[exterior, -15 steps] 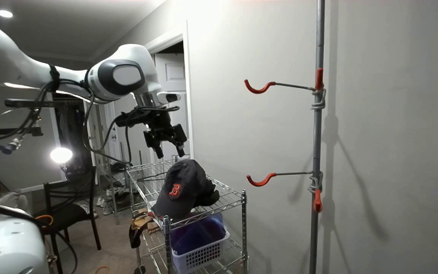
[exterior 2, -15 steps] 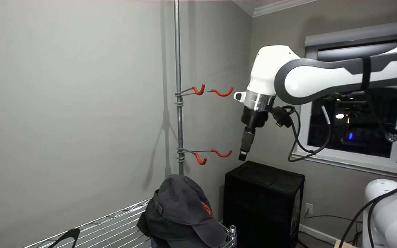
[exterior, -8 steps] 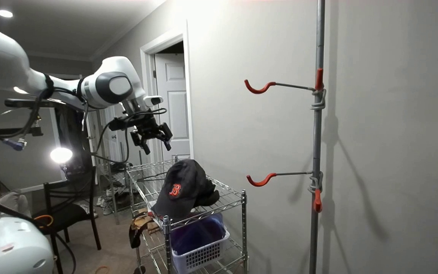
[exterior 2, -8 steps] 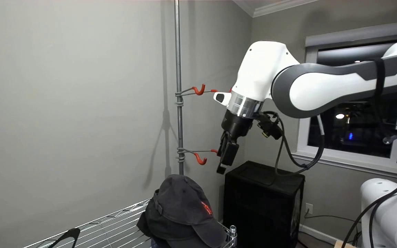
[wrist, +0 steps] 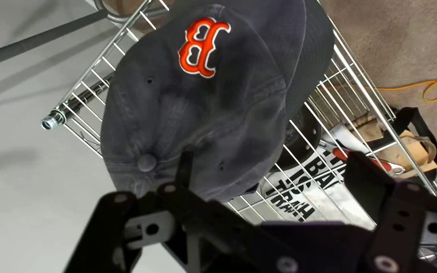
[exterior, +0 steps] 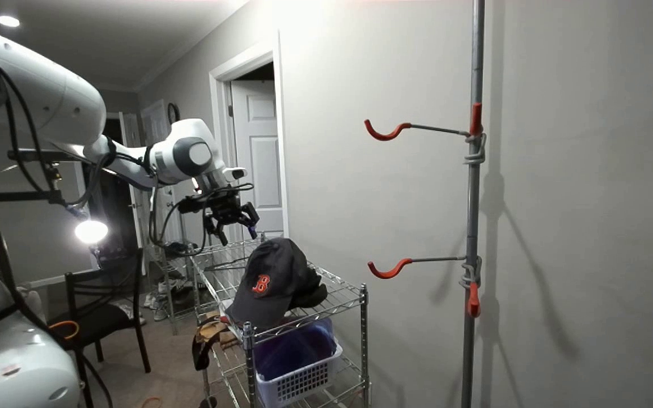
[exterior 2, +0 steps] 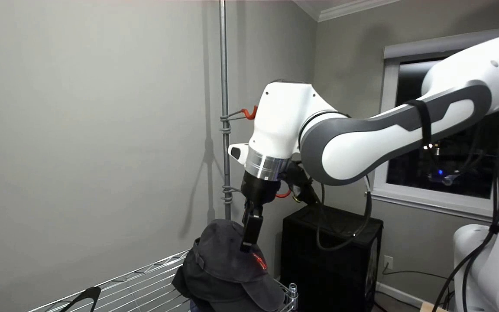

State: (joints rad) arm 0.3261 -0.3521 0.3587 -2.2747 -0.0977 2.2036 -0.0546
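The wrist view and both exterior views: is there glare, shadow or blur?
In an exterior view, the lamp glares white; in both exterior views, the pole casts shadows on the wall; in the wrist view, the cap looks sharp, the open jaws softer.

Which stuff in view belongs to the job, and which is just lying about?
Likely in the job:
dark cap with the red B
wire rack under it
gripper, open, holding nothing, cap nearby

Likely just lying about:
plastic basket, lower in the rack
black chair
lit lamp
orange cord
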